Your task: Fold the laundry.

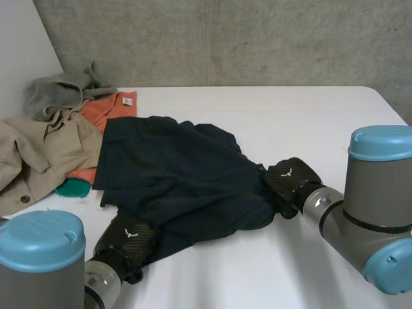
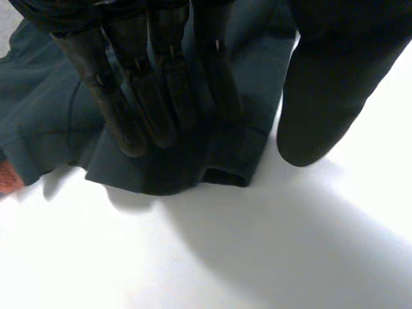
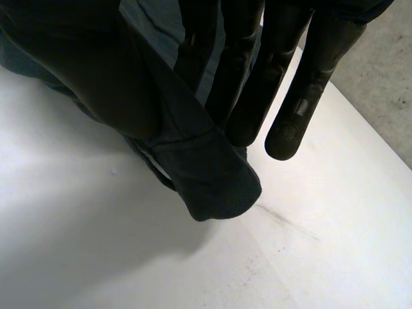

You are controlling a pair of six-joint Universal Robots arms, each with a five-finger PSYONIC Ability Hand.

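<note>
Lab or test bay. Bare grey concrete wall (image 1: 257, 38) behind a plain white table (image 1: 290, 122). Two robot arms (image 1: 376, 193) at it.

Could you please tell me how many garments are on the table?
5: a navy garment in the middle; a beige shirt, grey garment, orange garment and green piece piled beside it. More may be hidden beneath.

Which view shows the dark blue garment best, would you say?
The head view: the dark blue garment shows whole. The left wrist view shows a hemmed corner under the left hand; the right wrist view, a fold at the right hand.
</note>
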